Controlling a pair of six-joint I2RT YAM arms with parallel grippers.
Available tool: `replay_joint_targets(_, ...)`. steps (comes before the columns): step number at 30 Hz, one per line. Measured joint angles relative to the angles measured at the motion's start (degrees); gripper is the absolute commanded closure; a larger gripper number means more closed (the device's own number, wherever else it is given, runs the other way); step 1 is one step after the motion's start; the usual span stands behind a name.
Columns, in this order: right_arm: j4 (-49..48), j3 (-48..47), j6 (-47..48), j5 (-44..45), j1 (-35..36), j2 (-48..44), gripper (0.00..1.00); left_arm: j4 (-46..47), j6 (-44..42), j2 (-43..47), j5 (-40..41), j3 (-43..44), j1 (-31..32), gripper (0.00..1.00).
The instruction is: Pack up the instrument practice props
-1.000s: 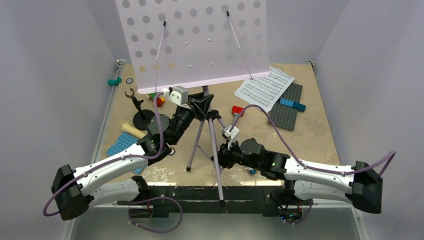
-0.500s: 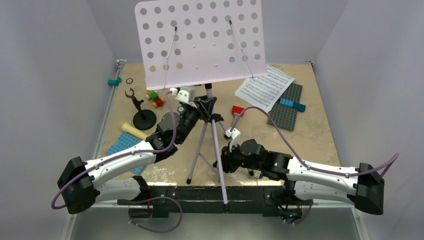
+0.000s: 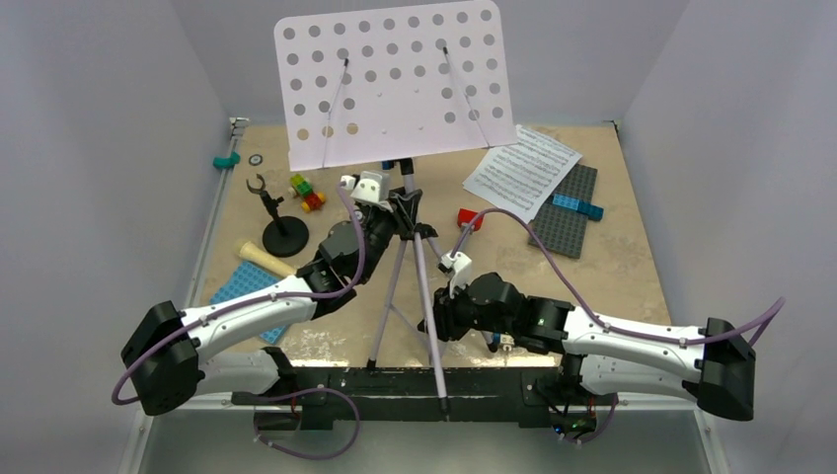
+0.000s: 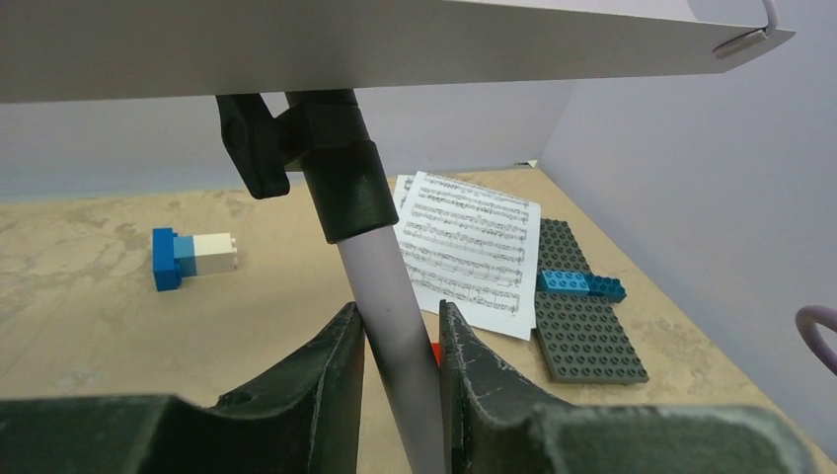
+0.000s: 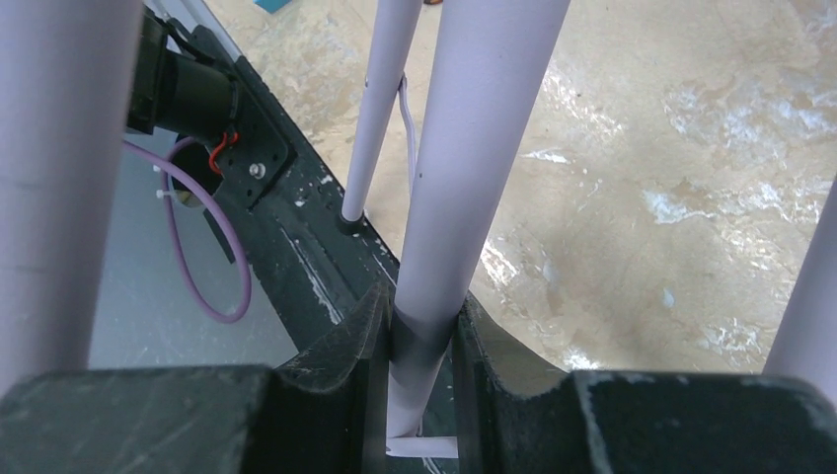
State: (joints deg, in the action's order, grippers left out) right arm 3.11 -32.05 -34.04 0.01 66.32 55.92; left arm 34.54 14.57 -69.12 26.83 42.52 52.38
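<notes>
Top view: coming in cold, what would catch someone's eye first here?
The lilac music stand towers at centre, its perforated desk toward the back wall. Both arms grip it: the left gripper is shut on the pole just under the desk, the right gripper on the centre pole lower down. Sheet music lies far right, partly on a grey baseplate.

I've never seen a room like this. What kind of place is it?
Probably a robot lab's test booth: a left arm and right arm bolted at a table edge, plain walls close around, and props laid out, a music stand, sheet music and toy bricks.
</notes>
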Motion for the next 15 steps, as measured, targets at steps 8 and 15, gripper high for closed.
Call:
replay_joint_targets(8, -0.04, -2.6, -0.42, -1.14, 0.02, 1.86, 1.0, 0.17, -2.36, 1.75, 1.7, -0.37, -0.48, 1.0)
replay_joint_targets(15, 2.62, -2.6, -1.51, -1.77, 0.13, 1.75, 1.0, 2.14, 0.37, 0.48, 1.75, -2.78, -0.57, 1.0)
